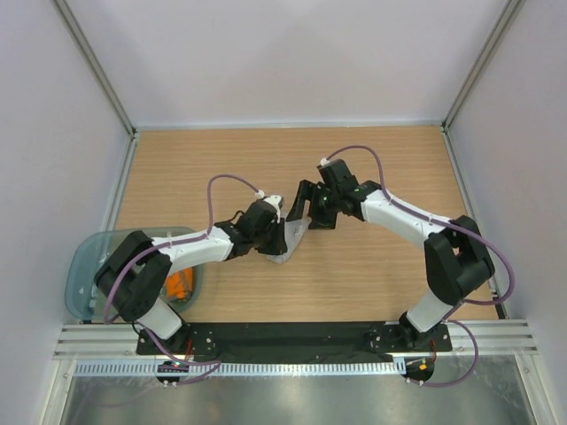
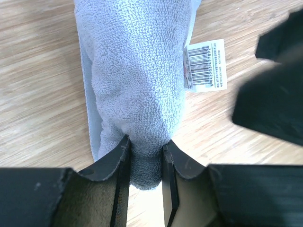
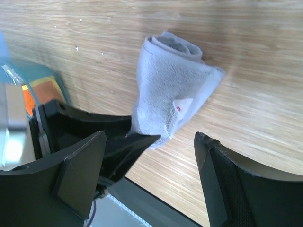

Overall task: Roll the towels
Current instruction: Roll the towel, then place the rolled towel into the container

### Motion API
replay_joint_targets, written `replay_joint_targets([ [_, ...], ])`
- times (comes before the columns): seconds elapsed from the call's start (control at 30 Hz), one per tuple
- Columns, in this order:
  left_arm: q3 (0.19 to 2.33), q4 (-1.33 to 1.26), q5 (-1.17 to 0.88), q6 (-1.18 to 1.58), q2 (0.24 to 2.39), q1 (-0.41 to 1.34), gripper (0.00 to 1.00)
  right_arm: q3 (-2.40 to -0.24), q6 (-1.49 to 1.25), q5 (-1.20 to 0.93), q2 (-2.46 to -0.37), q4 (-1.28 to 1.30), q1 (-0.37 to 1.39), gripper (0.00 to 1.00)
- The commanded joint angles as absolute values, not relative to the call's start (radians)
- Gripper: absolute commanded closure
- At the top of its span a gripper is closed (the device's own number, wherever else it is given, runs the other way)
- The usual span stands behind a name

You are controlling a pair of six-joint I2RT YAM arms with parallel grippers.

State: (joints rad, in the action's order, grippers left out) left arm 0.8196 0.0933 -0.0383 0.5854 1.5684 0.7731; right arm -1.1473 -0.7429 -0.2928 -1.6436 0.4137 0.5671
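The light grey towel (image 1: 291, 243) lies rolled up on the wooden table (image 1: 372, 274), its open spiral end (image 3: 177, 46) facing away from my left arm. My left gripper (image 2: 146, 149) is shut on the near end of the roll (image 2: 137, 71), both fingers pressed into the terry. A barcode label (image 2: 206, 64) sticks out of the roll's side. My right gripper (image 3: 150, 137) stands open just above and right of the roll, with nothing between its fingers. The orange towel (image 1: 180, 283) sits in the tub at the left, mostly hidden by my left arm.
The translucent teal tub (image 1: 84, 266) sits at the table's left edge beside my left arm's base. Grey walls close in the table at the back and sides. The black base rail (image 1: 292, 336) runs along the near edge.
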Motion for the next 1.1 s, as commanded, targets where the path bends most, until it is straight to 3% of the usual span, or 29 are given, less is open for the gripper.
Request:
replay_joint_targets([
  [0.0, 0.811, 0.081, -0.130, 0.627, 1.580, 0.759, 0.79, -1.074, -0.753, -0.273, -1.591, 0.361, 0.566, 0.18],
  [0.8, 0.825, 0.100, -0.169, 0.595, 1.586, 0.758, 0.80, -1.068, -0.818, -0.304, -1.804, 0.118, 0.626, 0.21],
  [0.83, 0.828, 0.100, -0.175, 0.597, 1.583, 0.759, 0.80, -1.059, -0.819, -0.307, -1.812, 0.101, 0.626, 0.24],
  [1.07, 0.847, 0.091, -0.235, 0.601, 1.552, 0.759, 0.78, -1.022, -0.842, -0.316, -1.847, 0.037, 0.649, 0.88],
])
